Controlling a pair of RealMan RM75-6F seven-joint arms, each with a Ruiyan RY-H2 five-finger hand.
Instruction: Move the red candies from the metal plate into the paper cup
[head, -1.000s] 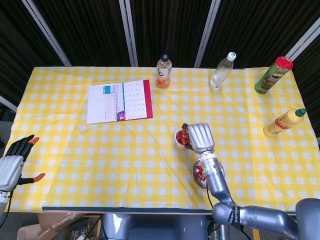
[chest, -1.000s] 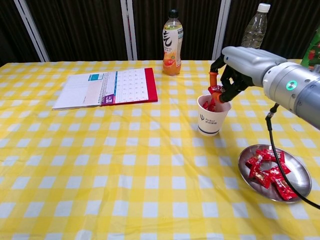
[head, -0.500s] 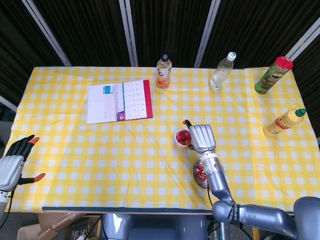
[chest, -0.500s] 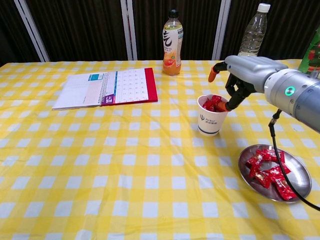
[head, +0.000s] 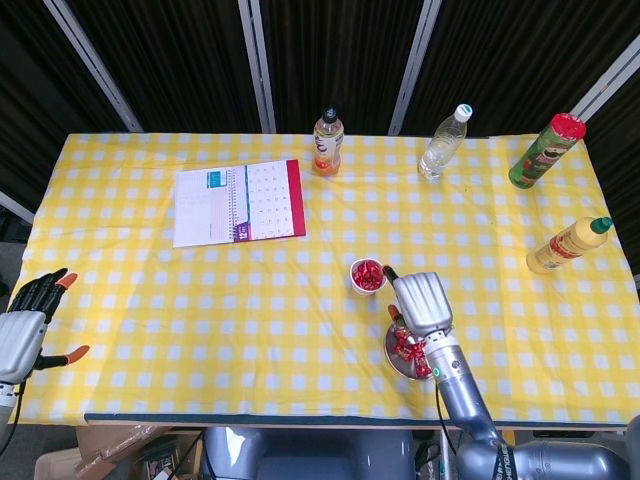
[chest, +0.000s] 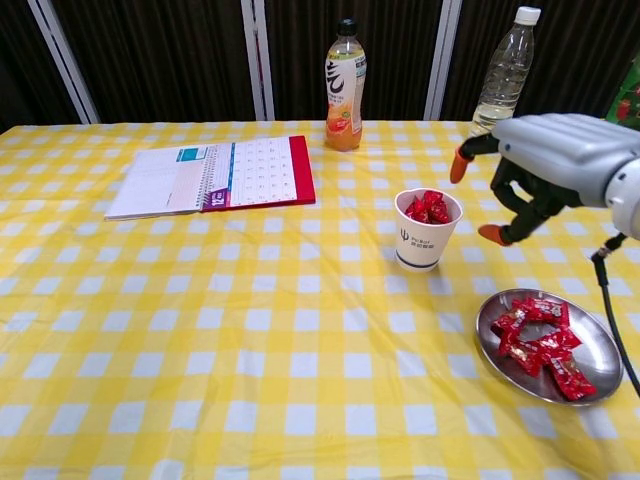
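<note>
Right hand (chest: 545, 165) hovers empty at right of frame, fingers (chest: 462, 163) spread, between paper cup (chest: 427, 229) and metal plate (chest: 546, 345). Red candies (chest: 538, 342) remain piled on plate, lower right. Likely reach-back step; next: descend, pinch one wrapper.

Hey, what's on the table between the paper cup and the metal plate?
Nothing but bare yellow-checked tablecloth. In the chest view the paper cup and metal plate stand apart, and the right hand hangs above that gap, holding nothing.
</note>
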